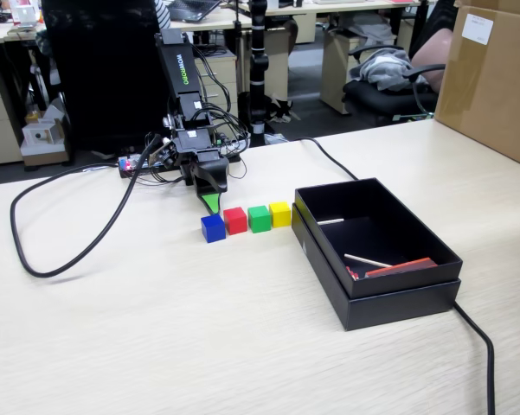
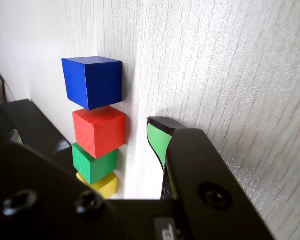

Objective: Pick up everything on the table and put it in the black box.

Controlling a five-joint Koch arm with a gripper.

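Four cubes lie in a row on the table: blue [image 1: 212,227], red [image 1: 234,220], green [image 1: 259,218] and yellow [image 1: 280,213]. The wrist view shows the blue [image 2: 92,81], red [image 2: 100,131], green [image 2: 95,162] and yellow [image 2: 104,185] cubes. The black box [image 1: 389,298] stands open just right of the yellow cube. My gripper [image 1: 209,201] is low over the table just behind the blue and red cubes, touching none. It is open and empty. In the wrist view [image 2: 136,160] its green-padded finger [image 2: 157,140] is beside the red cube.
The box holds white sticks [image 1: 366,260] and a red item [image 1: 402,267]. A thick black cable [image 1: 43,268] loops over the table at left, and another [image 1: 480,341] runs past the box at right. A cardboard box [image 1: 493,78] stands at the far right.
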